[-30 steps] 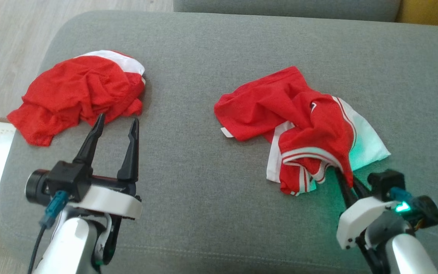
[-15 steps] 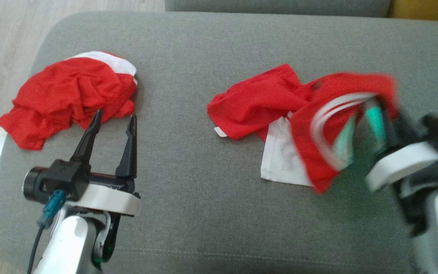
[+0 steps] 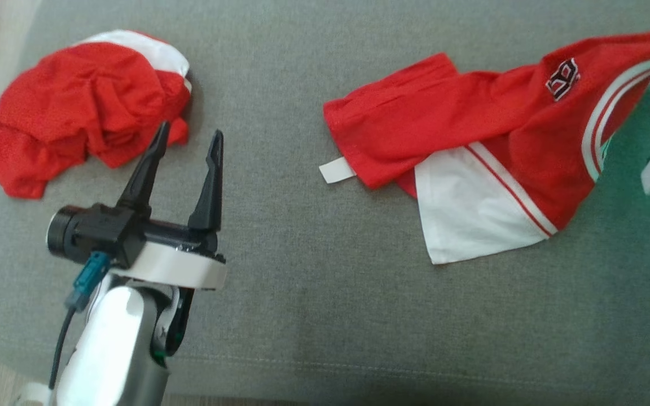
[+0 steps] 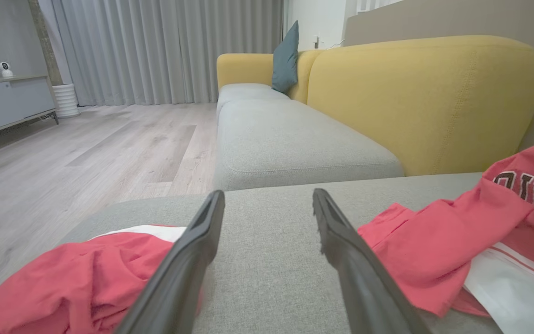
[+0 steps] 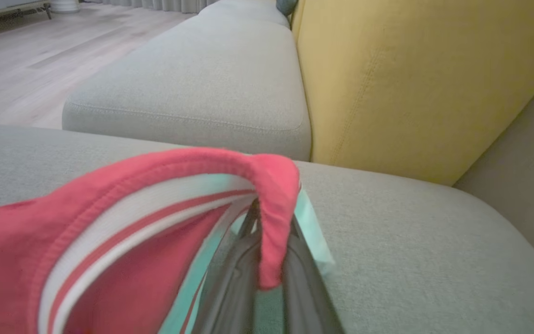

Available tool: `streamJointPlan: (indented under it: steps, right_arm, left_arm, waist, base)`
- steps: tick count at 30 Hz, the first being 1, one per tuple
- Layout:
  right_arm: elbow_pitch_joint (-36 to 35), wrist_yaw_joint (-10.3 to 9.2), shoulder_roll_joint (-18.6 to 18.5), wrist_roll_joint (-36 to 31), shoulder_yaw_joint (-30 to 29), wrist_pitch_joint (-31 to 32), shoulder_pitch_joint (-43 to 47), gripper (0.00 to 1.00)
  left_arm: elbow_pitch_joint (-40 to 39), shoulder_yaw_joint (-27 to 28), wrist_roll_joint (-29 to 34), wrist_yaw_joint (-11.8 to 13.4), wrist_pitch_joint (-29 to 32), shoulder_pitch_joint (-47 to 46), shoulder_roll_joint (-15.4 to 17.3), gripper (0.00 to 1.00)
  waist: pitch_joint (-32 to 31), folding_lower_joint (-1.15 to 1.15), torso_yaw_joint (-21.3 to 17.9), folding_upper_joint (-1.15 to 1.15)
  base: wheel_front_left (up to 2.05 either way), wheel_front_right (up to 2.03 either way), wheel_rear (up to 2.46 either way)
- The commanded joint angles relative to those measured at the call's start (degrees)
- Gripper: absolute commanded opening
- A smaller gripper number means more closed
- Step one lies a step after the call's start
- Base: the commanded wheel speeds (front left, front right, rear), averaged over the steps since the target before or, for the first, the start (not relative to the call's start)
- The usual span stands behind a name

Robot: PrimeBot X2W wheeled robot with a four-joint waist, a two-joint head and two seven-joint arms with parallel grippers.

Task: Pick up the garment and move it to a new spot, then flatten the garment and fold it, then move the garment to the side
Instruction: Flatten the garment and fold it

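Nearest the robot, at 8 o'clock in the head view, the left tool (image 3: 189, 131) hovers just above the grey sofa seat (image 3: 302, 316) with its two dark fingers spread wide apart and nothing between them. Farther out, from about 1 to 3 o'clock, lies the task's garment (image 3: 471, 124), red with a white panel (image 3: 471, 220). It is drawn out long across the cushion. A small white tag (image 3: 336, 170) pokes from the end toward the seat's middle, and a dark crest (image 3: 562, 77) sits on the part that rises toward 3 o'clock. There the right tool (image 5: 267, 222) has its fingers pinched together on the red, white-striped hem, which drapes over its tips and is held clear of the seat. At 10 o'clock a second red heap (image 3: 77, 96) rests untouched, just beyond the left tool's tips. Past the seat stands the yellow backrest (image 5: 410, 83). The step in hand appears to be flattening the garment, since only one end is raised and the rest stays on the cushion. The next move likely calls for setting that hem down on open seat with a firm pinch until the cloth is placed. The idle left tool could then take the tagged end, so the two can pull the fabric flat.
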Motion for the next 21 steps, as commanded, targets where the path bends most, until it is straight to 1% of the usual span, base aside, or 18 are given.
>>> streamJointPlan:
  steps: [1,2,4,6,8,9,10,12,16,21]
  right_arm:
    - [0.60,0.23,-1.29,0.05,1.53,-1.42,-1.90,0.80]
    - [2.18,0.23,-1.28,0.31,1.80,-2.53,-2.60,1.00]
    - [4.65,0.23,-1.02,0.29,2.12,-4.63,-3.27,1.00]
    - [5.65,0.23,-0.45,0.15,2.23,-7.13,-3.35,1.00]
    - [5.39,0.23,0.37,0.14,2.08,-9.84,-2.72,1.00]
    - [5.39,0.23,0.37,0.14,2.08,-9.84,-2.72,1.00]
    - [4.74,0.23,0.74,-0.02,2.10,-11.18,-2.14,1.00]
    - [2.67,0.23,1.95,0.00,2.03,-13.33,-0.43,1.00]
    - [-4.30,0.23,4.84,-0.18,3.04,-15.52,4.43,1.00]
    - [-13.84,0.23,8.77,-0.23,5.00,-15.00,12.12,1.00]
  left_arm:
    - [-1.80,1.79,0.71,-0.38,-0.50,-2.63,0.40,1.00]
    - [-1.69,1.83,0.87,-0.53,-0.50,-2.90,0.22,1.00]
    - [-1.48,1.99,1.18,-0.77,-0.50,-3.24,-0.06,1.00]
    - [-1.29,2.27,1.46,-0.98,-0.50,-3.41,-0.19,1.00]
    - [-1.05,2.67,1.69,-1.13,-0.50,-3.29,-0.19,1.00]
    - [-1.05,2.67,1.69,-1.13,-0.50,-3.29,-0.19,1.00]
    - [-0.94,2.92,1.78,-1.17,-0.50,-3.13,-0.17,1.00]
    - [-0.74,3.42,1.96,-1.17,-0.50,-2.57,-0.14,1.00]
    - [-0.34,4.28,2.22,-1.09,-0.50,-1.00,-0.05,1.00]
    - [0.22,4.96,2.48,-0.86,-0.50,1.29,-0.08,1.00]
  waist:
    - [1.17,-0.01,0.15,0.00]
    - [1.39,-0.01,0.10,0.00]
    - [1.62,-0.01,-0.07,0.00]
    - [1.56,-0.01,-0.33,0.00]
    - [1.10,-0.01,-0.67,0.00]
    - [1.10,-0.01,-0.67,0.00]
    - [0.78,-0.01,-0.90,0.00]
    - [-0.06,-0.01,-1.35,0.00]
    - [-2.01,-0.01,-2.21,0.00]
    - [-4.83,-0.01,-2.90,0.00]
  base:
    - [0.00,0.00,0.00]
    - [0.00,0.00,0.00]
    - [0.00,0.00,0.00]
    - [0.00,0.00,0.00]
    - [0.00,0.00,0.00]
    - [0.00,0.00,0.00]
    - [0.00,0.00,0.00]
    - [0.00,0.00,0.00]
    - [0.00,0.00,0.00]
    - [0.00,0.00,0.00]
